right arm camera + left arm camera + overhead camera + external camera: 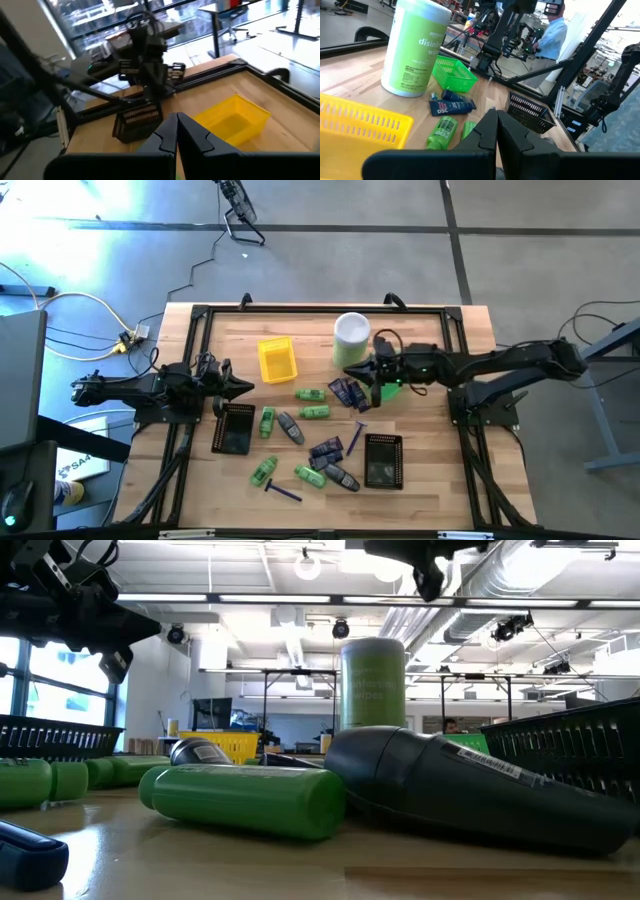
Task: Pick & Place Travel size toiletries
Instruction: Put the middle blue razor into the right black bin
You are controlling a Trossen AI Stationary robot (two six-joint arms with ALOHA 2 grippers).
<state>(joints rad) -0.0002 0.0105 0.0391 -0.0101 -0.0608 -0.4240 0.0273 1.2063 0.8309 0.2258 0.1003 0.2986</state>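
While my left gripper [243, 388] and right gripper [352, 370] hover pressed together, toiletries [312, 412] litter the wooden surface [430, 490]. Grey floor [330, 250] surrounds it.

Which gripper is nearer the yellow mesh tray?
Left. The left gripper sits just beside the yellow mesh tray; the right gripper is farther off, past the pale-green canister.
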